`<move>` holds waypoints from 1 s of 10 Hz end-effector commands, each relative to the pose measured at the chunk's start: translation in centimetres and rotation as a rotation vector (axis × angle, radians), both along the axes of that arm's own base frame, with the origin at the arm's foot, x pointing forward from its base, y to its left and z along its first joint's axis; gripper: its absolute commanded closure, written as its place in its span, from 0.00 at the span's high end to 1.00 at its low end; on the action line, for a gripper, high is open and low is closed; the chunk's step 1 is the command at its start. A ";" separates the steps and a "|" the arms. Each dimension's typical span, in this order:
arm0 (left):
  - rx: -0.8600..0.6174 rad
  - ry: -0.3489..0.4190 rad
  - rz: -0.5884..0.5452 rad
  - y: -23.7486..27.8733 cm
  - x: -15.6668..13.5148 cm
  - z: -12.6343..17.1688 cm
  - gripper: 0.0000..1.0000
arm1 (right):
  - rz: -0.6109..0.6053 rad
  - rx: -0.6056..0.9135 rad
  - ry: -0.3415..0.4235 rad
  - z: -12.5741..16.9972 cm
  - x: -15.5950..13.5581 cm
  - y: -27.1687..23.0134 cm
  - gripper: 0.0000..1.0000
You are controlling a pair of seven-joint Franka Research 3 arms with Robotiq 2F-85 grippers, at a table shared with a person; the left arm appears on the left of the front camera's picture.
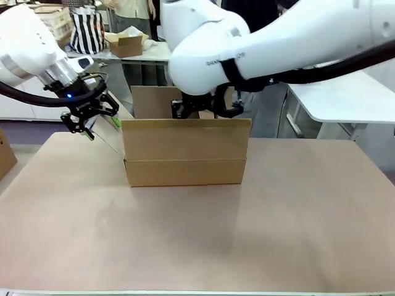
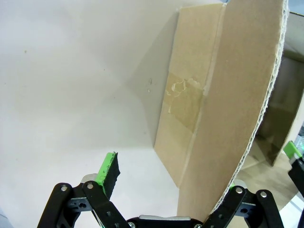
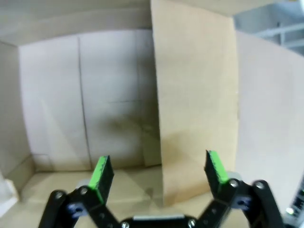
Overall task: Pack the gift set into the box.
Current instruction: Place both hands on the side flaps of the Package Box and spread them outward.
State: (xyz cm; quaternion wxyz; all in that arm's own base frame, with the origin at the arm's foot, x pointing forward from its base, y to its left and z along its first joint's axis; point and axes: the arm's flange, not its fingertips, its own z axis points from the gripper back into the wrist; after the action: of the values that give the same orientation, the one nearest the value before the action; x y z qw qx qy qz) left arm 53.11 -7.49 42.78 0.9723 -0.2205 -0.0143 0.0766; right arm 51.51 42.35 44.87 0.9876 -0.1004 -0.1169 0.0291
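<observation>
The box [image 1: 185, 151] stands near the middle of the worktop's [image 1: 185, 240] far edge, flaps raised. The left hand [image 1: 102, 125] is spread wide around the box's left-end flap [image 2: 228, 95], which lies against one finger. The right hand [image 1: 208, 110], equally spread and empty, hangs over the open top.

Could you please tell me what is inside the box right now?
In the right wrist view the box shows a bare cardboard floor and inner walls, with one flap ahead of the open right gripper. In the front view its near wall hides the interior.
</observation>
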 end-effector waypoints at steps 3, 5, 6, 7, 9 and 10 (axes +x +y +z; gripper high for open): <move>0.016 0.004 0.011 0.0 -0.1 0.3 1.00 | -0.134 -0.179 -0.049 -1.2 0.4 1.7 1.00; 0.016 0.004 0.011 0.0 -0.1 0.3 1.00 | -0.178 -0.207 -0.062 -2.2 -0.1 0.7 1.00; 0.016 0.004 0.011 0.0 -0.1 0.3 1.00 | -0.184 -0.205 -0.064 -3.1 -0.2 0.4 1.00; 0.016 0.004 0.011 0.0 -0.1 0.3 1.00 | -0.205 -0.234 -0.069 -4.1 -0.1 0.0 1.00; 0.016 0.004 0.011 0.0 -0.1 0.3 1.00 | -0.241 -0.271 -0.069 -5.1 0.4 -0.9 1.00; 0.016 0.004 0.011 0.0 -0.1 0.3 1.00 | -0.223 -0.251 -0.053 -5.3 0.6 -1.3 1.00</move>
State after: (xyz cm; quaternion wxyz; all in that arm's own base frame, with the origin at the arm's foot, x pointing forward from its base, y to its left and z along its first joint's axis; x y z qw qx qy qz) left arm 53.11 -7.49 42.80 0.9723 -0.2205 -0.0144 0.0765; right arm 52.46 41.60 39.58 0.9645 -0.2298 -0.1163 -0.0588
